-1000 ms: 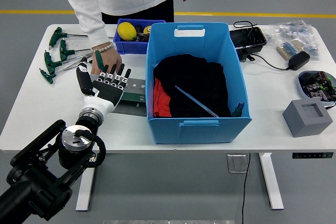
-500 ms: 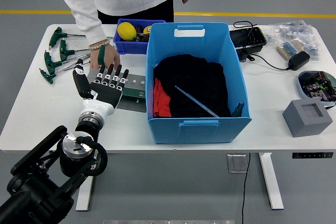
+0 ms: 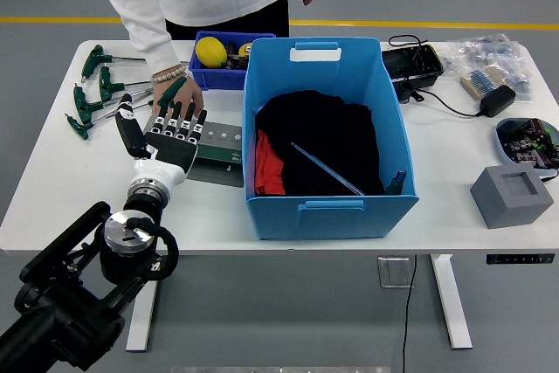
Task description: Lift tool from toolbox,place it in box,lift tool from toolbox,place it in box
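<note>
My left hand [image 3: 166,133] flat, fingers spread, empty, over toolbox [image 3: 214,153] left end. Person's hand [image 3: 182,93] holds green-handled tool [image 3: 171,93] just beyond (touching my fingertips? unclear). Blue box [image 3: 327,133] right, one tool [image 3: 336,172] inside.

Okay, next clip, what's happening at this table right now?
The robot's left hand reaches over the table's left side with fingers spread, holding nothing, above a dark tool tray beside the big blue box. A person's hand at the far side holds a green-handled tool right by the robot's fingertips. The box already holds dark cloth and a long thin tool. More green-handled keys lie at the table's left. The right arm is not visible.
</note>
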`<control>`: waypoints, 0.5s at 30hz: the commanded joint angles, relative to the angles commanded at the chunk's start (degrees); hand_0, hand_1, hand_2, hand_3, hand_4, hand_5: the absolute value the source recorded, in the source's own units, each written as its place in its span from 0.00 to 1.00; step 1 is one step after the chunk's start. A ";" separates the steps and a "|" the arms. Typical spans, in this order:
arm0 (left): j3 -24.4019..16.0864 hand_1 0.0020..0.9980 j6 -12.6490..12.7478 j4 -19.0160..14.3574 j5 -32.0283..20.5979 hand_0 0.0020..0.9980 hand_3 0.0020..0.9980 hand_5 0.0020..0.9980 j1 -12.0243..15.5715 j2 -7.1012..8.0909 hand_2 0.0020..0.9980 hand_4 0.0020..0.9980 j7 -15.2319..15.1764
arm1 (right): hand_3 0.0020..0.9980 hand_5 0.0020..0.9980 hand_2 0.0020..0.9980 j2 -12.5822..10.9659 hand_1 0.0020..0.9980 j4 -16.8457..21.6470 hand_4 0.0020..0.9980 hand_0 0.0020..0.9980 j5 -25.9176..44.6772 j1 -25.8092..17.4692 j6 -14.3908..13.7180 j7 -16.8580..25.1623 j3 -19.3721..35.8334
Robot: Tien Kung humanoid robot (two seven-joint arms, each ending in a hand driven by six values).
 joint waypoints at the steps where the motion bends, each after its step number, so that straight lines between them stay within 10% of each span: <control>1: -0.17 0.88 -0.04 0.42 0.04 0.85 1.00 0.84 -0.12 -0.13 1.00 0.74 -0.17 | 0.57 0.73 0.71 0.01 0.66 0.00 0.78 0.68 0.08 -0.02 0.00 0.02 -0.09; 15: -0.93 0.88 -0.27 1.56 0.06 0.84 1.00 0.80 1.60 -1.91 1.00 0.74 -3.09 | 0.57 0.73 0.71 0.14 0.66 0.00 0.78 0.68 0.82 -0.20 0.03 0.10 -0.75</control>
